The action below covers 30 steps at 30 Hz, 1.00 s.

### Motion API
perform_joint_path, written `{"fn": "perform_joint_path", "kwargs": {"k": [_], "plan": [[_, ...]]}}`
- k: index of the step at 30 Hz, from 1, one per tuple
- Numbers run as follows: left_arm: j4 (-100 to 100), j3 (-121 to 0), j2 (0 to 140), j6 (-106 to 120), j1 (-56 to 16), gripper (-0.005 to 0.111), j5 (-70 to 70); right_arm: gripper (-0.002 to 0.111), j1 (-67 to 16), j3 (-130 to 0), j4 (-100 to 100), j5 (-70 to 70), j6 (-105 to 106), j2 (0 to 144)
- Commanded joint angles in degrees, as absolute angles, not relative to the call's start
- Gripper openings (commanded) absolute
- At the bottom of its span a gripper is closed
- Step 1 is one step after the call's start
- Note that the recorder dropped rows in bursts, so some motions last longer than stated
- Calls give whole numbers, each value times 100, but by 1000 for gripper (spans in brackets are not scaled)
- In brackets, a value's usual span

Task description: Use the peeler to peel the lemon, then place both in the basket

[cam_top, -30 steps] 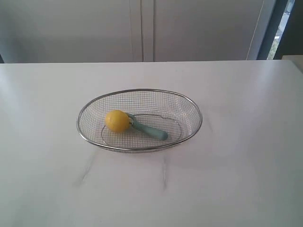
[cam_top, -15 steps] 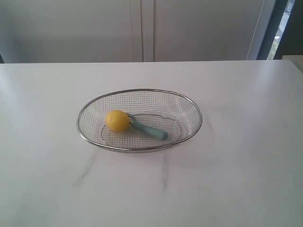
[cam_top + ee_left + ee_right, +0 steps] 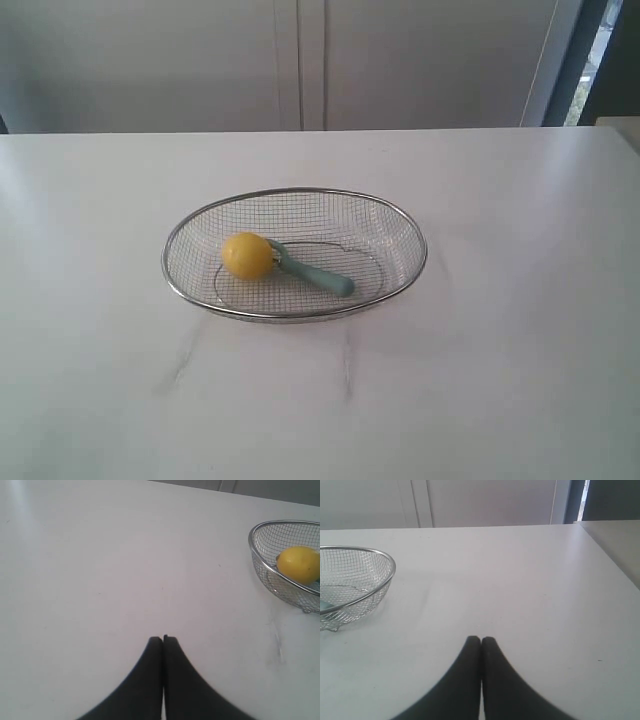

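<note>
The yellow lemon (image 3: 246, 255) lies inside the silver wire basket (image 3: 410, 233) at the table's middle, on its left side. The teal peeler (image 3: 318, 275) lies beside it in the basket, its head against the lemon. Neither arm shows in the exterior view. The left wrist view shows my left gripper (image 3: 163, 639) shut and empty over bare table, with the basket (image 3: 260, 562) and lemon (image 3: 299, 565) off to one side. My right gripper (image 3: 481, 640) is also shut and empty, well apart from the basket (image 3: 380, 587); a sliver of the peeler (image 3: 324, 604) shows through the mesh.
The white table (image 3: 500, 380) spreads around the basket on all sides. Pale cabinet doors (image 3: 300, 60) stand behind the far edge. A dark gap (image 3: 600, 55) and another surface lie past the table's right end.
</note>
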State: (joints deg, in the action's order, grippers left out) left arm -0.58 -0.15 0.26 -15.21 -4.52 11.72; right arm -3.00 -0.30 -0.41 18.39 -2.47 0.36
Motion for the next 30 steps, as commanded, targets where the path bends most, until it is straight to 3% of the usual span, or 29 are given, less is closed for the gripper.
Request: {"fn": "perform_joint_path", "kwargs": {"k": [1,30], "plan": [[-99,0,0,-1502,-469,0,1157,0,-270,0,-89,1793,-215,0],[-99,0,0,-1502,-469,0,1157,0,-270,0,-62,1793,-118,0]]}}
